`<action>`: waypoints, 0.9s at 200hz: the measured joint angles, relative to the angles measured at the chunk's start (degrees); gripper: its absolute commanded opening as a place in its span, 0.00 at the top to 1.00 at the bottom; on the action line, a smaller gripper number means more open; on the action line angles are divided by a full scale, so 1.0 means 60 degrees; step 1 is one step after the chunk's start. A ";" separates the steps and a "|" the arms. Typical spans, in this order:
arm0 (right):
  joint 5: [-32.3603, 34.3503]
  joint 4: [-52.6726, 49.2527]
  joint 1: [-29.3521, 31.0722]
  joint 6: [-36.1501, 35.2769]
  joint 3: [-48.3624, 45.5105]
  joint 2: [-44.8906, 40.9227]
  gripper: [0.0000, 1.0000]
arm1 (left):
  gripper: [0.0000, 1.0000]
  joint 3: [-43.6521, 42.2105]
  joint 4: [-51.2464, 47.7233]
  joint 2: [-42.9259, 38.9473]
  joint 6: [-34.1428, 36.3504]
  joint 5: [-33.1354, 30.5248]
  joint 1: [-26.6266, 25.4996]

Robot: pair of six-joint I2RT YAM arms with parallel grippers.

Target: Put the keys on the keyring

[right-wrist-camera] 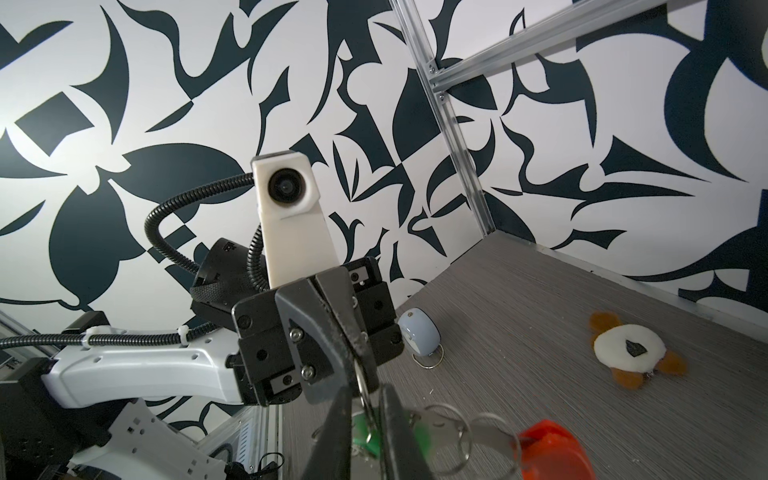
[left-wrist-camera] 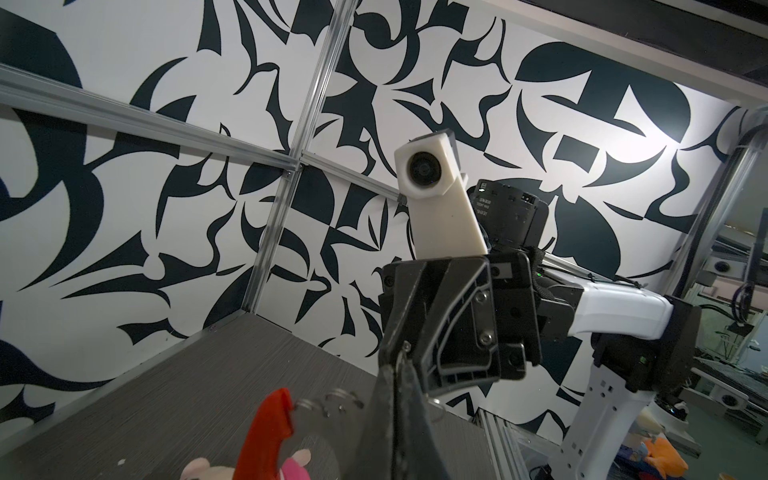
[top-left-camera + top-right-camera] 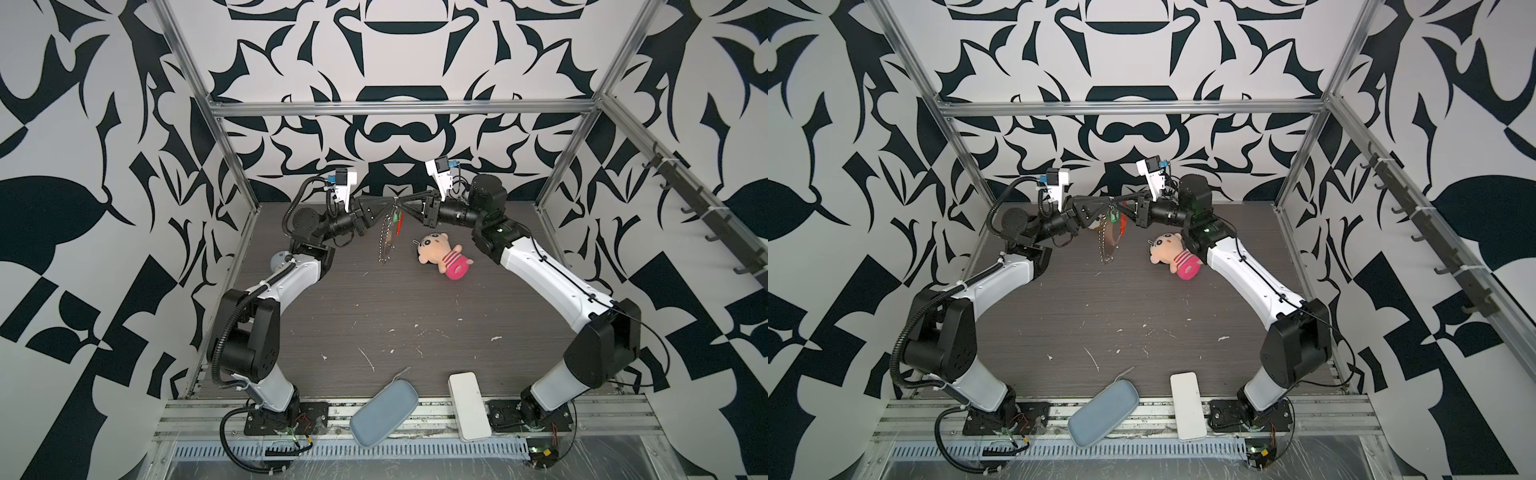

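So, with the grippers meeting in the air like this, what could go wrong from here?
The left gripper and right gripper pinch at nearly one spot, so their tips may collide. The key is held above the table; a slip would drop it. The loop of the keyring hangs free and may swing.

- Table (image 3: 374, 299), middle: open; only small white scraps (image 3: 368, 357).
- Far middle: left gripper (image 3: 390, 203) and right gripper (image 3: 404, 204) meet tip to tip; keys (image 3: 397, 216) and keyring (image 3: 386, 237) hang beneath, barring passage.
- Plush doll (image 3: 440, 257) lies just right of the keyring.
- Near edge: blue case (image 3: 382, 409), white box (image 3: 467, 405).
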 measured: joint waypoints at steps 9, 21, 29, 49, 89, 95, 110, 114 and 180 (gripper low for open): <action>-0.0007 0.0033 0.0000 0.0011 0.0000 0.0018 0.91 | 1.00 0.0000 0.0000 0.0000 -0.0004 0.0000 0.0000; -0.0007 0.0033 -0.0004 0.0011 0.0000 0.0033 0.98 | 1.00 0.0000 0.0033 0.0000 -0.0036 0.0000 0.0000; -0.0047 0.0058 -0.0004 0.0029 0.0000 0.0040 1.00 | 1.00 0.0000 0.0029 0.0000 -0.0095 -0.0015 0.0000; -0.0058 0.0066 -0.0004 0.0000 0.0000 0.0040 1.00 | 1.00 0.0004 0.0055 0.0011 -0.0204 -0.0018 0.0000; -0.0066 -0.0149 -0.0004 -0.0171 0.0080 0.0040 1.00 | 0.86 0.0011 -0.0018 0.0011 -0.0124 0.0040 0.0004; -0.0066 -0.0310 0.0000 -0.0288 0.0138 0.0040 1.00 | 0.82 0.0015 -0.0098 0.0007 -0.0018 0.0095 0.0015; -0.0004 -0.0976 0.0000 -0.0747 0.0393 0.0040 1.00 | 0.77 0.0015 -0.0769 -0.0084 0.0608 0.0270 0.0069; 0.0036 -0.1206 0.0000 -0.0911 0.0481 0.0040 1.00 | 0.76 0.0015 -0.1024 -0.0120 0.0739 0.0317 0.0091; 0.1443 -0.5421 0.0193 -0.4594 0.2401 0.0313 1.00 | 0.79 0.1566 -1.0950 -0.2208 0.9111 -0.0488 0.0120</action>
